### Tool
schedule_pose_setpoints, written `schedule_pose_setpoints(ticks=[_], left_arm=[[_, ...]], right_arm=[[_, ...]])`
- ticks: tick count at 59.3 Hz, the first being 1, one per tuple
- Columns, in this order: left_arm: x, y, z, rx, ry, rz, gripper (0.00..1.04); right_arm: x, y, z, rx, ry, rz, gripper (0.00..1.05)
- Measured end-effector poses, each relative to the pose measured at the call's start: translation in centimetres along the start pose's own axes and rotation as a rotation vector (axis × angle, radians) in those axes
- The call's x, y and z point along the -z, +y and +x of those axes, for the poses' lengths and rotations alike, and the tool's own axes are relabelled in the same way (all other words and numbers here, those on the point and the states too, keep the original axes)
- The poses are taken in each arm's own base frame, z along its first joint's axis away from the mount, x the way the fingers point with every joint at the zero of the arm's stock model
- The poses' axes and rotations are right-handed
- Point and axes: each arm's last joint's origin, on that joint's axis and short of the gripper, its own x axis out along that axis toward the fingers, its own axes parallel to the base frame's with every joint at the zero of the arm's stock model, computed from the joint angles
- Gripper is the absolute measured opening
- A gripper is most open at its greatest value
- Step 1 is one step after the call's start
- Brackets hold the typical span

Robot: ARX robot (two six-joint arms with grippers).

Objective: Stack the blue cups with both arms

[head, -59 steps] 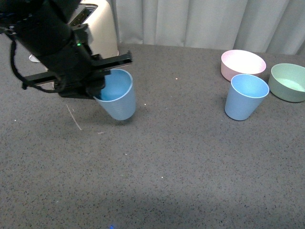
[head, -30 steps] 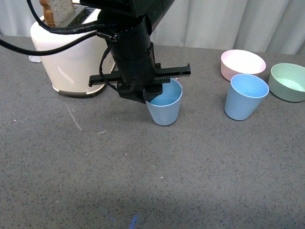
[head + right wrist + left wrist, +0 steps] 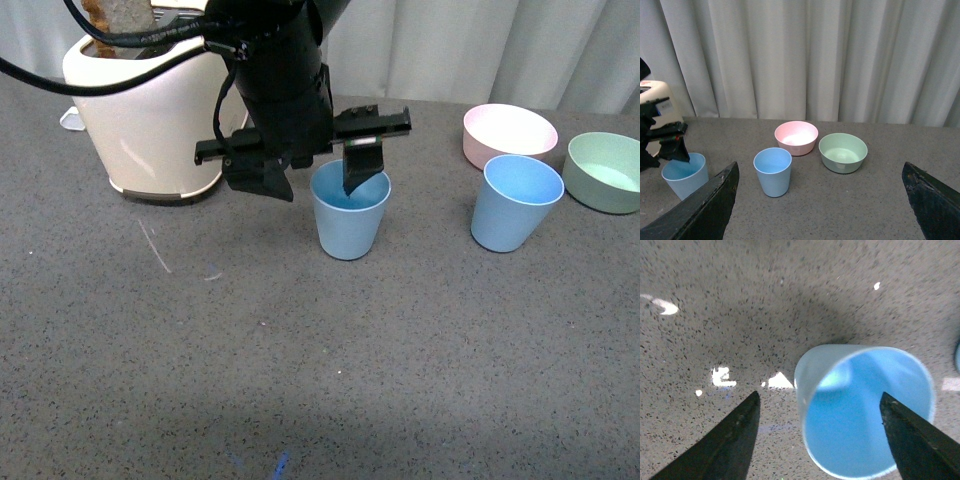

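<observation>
Two light blue tapered plastic cups stand upright on the grey speckled desk (image 3: pixel 300 380), well apart: the nearer blue cup (image 3: pixel 348 218) mid-desk, the other blue cup (image 3: pixel 515 205) at its 3 o'clock. Nothing is stacked yet. The step in hand looks like handling the nearer cup, and next one cup must be lifted over the other's mouth. The left hand (image 3: pixel 317 190) points down, spread wide and gripping nothing, with one finger outside the cup wall and one over its mouth. The right hand (image 3: pixel 820 165) is wide and empty. A cream toaster (image 3: pixel 150 110) sits at 10 o'clock.
</observation>
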Motion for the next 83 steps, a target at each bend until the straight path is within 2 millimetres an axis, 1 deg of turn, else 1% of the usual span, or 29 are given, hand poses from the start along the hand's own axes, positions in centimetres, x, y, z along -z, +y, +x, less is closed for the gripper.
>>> schedule_pose_setpoints(ticks=[1, 3, 6, 7, 10, 12, 16, 17, 18, 20, 23, 24, 27, 29, 31, 32, 33, 36, 41, 46, 56, 77, 83], left_arm=[[-0.1, 0.0, -0.4, 0.006, -0.012, -0.005, 0.77], [-0.2, 0.0, -0.8, 0.010, -0.021, -0.007, 0.81], [-0.6, -0.1, -1.7, 0.022, -0.046, -0.016, 0.91], [-0.7, -0.1, -2.0, 0.013, -0.082, 0.003, 0.95], [-0.3, 0.7, -1.9, -0.079, -0.351, 0.070, 0.85], [0.8, 1.9, -2.0, -0.141, -0.493, 0.129, 0.78], [2.4, 3.8, -2.3, -0.164, -0.634, 0.163, 0.69], [3.0, 4.6, -2.6, -0.160, -0.690, 0.171, 0.65], [3.3, 5.0, -2.8, -0.159, -0.717, 0.173, 0.63], [4.1, 6.2, -3.6, -0.150, -0.806, 0.175, 0.58], [5.0, 7.7, -5.6, -0.120, -0.973, 0.153, 0.49], [5.1, 8.0, -6.0, -0.115, -0.998, 0.152, 0.47], [5.8, 9.2, -8.2, -0.104, -1.093, 0.145, 0.38], [6.3, 9.9, -9.3, -0.105, -1.125, 0.140, 0.33], [7.4, 11.0, -10.5, -0.111, -1.142, 0.144, 0.24], [7.9, 11.4, -10.8, -0.115, -1.141, 0.144, 0.20], [8.6, 12.0, -11.1, -0.120, -1.131, 0.148, 0.15], [10.3, 13.1, -11.3, -0.121, -1.099, 0.159, 0.03], [12.6, 14.4, -12.4, -0.119, -1.079, 0.175, 0.04], [13.7, 15.2, -13.5, -0.119, -1.095, 0.174, 0.04], [15.8, 16.5, -14.8, -0.132, -1.090, 0.169, 0.04], [19.1, 17.8, -16.7, -0.128, -1.087, 0.171, 0.04], [19.8, 18.6, -17.3, -0.121, -1.087, 0.175, 0.04]], right_arm=[[0.0, 0.0, 0.0, 0.000, 0.000, 0.000, 0.95], [0.0, 0.0, 0.0, 0.000, 0.000, 0.000, 0.95], [0.0, 0.0, 0.0, 0.000, 0.000, 0.000, 0.95], [0.0, 0.0, 0.0, 0.000, 0.000, 0.000, 0.95], [0.0, 0.0, 0.0, -0.001, 0.000, 0.000, 0.95], [0.0, 0.0, 0.0, -0.001, 0.000, 0.000, 0.95], [0.0, 0.0, 0.0, 0.000, 0.000, 0.000, 0.95], [0.0, 0.0, 0.0, 0.001, 0.000, 0.000, 0.95], [0.0, 0.0, 0.0, 0.001, 0.000, 0.000, 0.95], [0.0, 0.0, 0.0, 0.001, 0.000, 0.000, 0.95], [0.0, 0.0, 0.0, 0.001, 0.000, 0.000, 0.95], [0.0, 0.0, 0.0, 0.001, 0.000, 0.000, 0.95], [0.0, 0.0, 0.0, 0.001, 0.000, 0.000, 0.95], [0.0, 0.0, 0.0, 0.000, 0.000, 0.000, 0.95], [0.0, 0.0, 0.0, -0.001, 0.000, 0.000, 0.95], [0.0, 0.0, 0.0, -0.001, 0.000, 0.000, 0.95], [0.0, 0.0, 0.0, 0.000, 0.000, 0.000, 0.95], [0.0, 0.0, 0.0, 0.000, 0.000, 0.000, 0.95], [0.0, 0.0, 0.0, 0.000, 0.000, 0.000, 0.95], [0.0, 0.0, 0.0, 0.000, 0.000, 0.000, 0.95], [0.0, 0.0, 0.0, 0.000, 0.000, 0.000, 0.95], [0.0, 0.0, 0.0, 0.000, 0.000, 0.000, 0.95], [0.0, 0.0, 0.0, 0.000, 0.000, 0.000, 0.95]])
